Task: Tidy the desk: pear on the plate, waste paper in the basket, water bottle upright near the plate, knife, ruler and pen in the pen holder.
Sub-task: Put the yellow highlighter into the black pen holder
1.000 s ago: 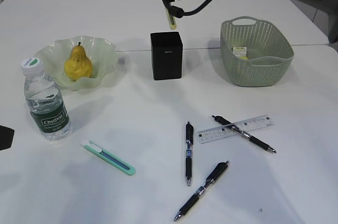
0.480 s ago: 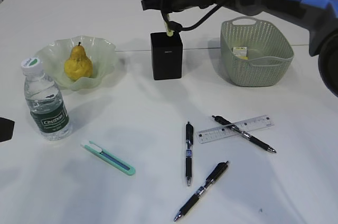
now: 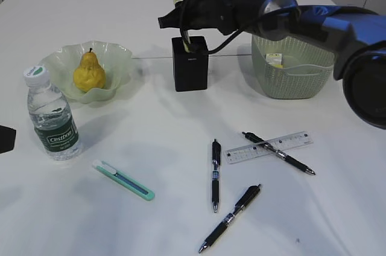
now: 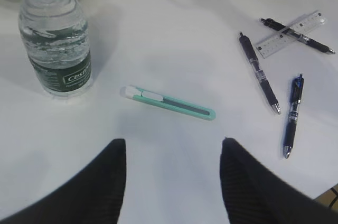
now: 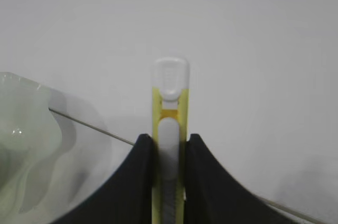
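While the right arm hangs over the black square pen holder (image 3: 190, 63), here's how it all sits around that box:

right gripper (image 5: 168, 155): clamped on a yellow-and-white utility knife (image 5: 169, 129), which stands upright with its lower end down in the holder's mouth
left gripper (image 4: 171, 166): fingers spread apart with nothing between them, high over the desk, way off to the holder's front-left
pear: yellow speckled pear (image 3: 89, 71) sits in the wavy pale green glass plate (image 3: 117, 57), left of the holder
bottle: small clear plastic water bottle (image 3: 52, 116) with white cap, upright, front-left of the holder and just in front of the plate
basket: pale green perforated plastic basket (image 3: 294, 63) right of the holder, a yellow-white paper scrap (image 3: 274, 58) inside; the arm crosses over its rim
second knife: teal-and-white utility knife (image 3: 123, 180) flat on the desk, well in front of the holder toward the left
pens: three black pens in front of the holder: one straight ahead (image 3: 215, 173), one further front at a slant (image 3: 231, 218), one (image 3: 278, 153) lying across the clear plastic ruler (image 3: 269, 147) to the front-right
surface: plain white desk (image 3: 151, 135), a seam line running behind the holder
writing: the bottle's dark green label looks like "Cestbon"; small white logo on the holder, too tiny to read
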Controlling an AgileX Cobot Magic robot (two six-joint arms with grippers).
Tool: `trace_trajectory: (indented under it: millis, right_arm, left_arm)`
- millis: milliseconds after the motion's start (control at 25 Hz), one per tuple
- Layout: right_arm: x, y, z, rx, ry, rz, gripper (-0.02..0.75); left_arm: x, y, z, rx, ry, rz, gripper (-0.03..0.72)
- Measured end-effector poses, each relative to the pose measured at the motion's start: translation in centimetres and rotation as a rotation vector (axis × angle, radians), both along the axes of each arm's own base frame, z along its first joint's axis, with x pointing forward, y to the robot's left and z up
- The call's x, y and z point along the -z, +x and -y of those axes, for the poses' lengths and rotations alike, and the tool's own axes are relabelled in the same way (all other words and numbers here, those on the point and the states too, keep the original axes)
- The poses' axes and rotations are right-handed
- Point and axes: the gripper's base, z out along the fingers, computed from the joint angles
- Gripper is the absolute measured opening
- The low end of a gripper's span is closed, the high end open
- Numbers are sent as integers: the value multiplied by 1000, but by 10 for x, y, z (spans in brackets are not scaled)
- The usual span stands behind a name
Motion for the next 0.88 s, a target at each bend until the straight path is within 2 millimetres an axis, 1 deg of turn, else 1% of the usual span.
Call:
trace_trajectory:
  millis: [400,680,880]
  right_arm:
    - [23,5,9,20,-23,-55,149]
    - [26,4,10,26,-37,-87,149]
    - [32,0,12,40,-65,-167,149]
  left_arm:
    - [0,0,-1,1,13,6,401]
    - [0,0,-1,2,14,6,401]
    - [0,0,-1,2,14,6,401]
